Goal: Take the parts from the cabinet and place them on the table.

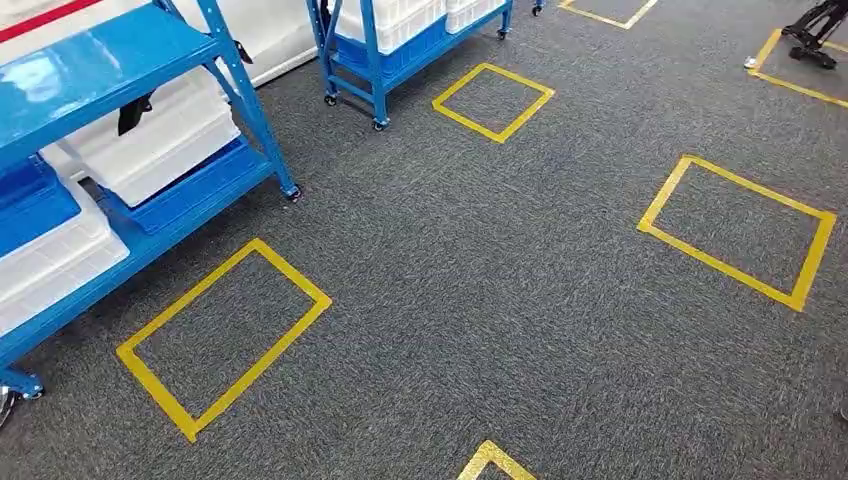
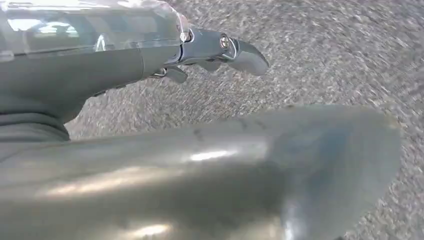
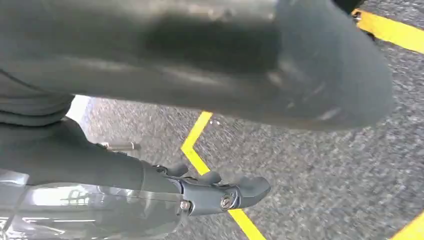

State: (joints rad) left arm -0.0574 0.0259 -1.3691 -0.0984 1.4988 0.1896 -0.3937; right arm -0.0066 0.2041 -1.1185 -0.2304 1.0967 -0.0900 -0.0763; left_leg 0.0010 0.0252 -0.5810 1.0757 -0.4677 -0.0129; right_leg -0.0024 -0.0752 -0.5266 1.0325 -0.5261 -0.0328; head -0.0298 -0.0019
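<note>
While hanging over grey carpet (image 1: pixel 520 300), left hand (image 2: pixel 150 125) and right hand (image 3: pixel 165 100) empty, fingers apart; white bins (image 1: pixel 165 140) on blue cabinet (image 1: pixel 90 50) probably rigid, light: grip rims

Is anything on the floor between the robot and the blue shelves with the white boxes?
Nothing visible blocks the way. Between the camera and the blue rack holding white bins lies grey carpet with flat yellow tape rectangles. The left hand and right hand hang over the floor, holding nothing. No table is visible.
</note>
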